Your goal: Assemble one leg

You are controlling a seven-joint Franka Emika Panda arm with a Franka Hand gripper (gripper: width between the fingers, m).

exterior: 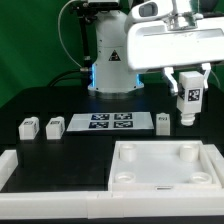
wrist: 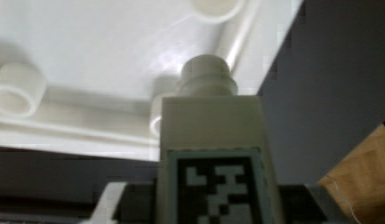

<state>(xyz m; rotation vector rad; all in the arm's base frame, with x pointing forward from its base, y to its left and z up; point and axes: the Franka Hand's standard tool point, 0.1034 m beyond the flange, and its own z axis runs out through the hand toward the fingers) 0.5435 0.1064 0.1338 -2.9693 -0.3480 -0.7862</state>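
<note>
Exterior view: the hand [exterior: 190, 84] holds the leg [exterior: 191, 101] tight, up over the tray [exterior: 128, 176]. The leg looks light, hard and smooth, so its flat sides are best to hold.

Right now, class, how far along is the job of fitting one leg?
Done: the leg is picked up. In hand: the gripper holds it, peg down, above the tray. Left: seating it in a corner socket; all visible sockets are empty.
</note>
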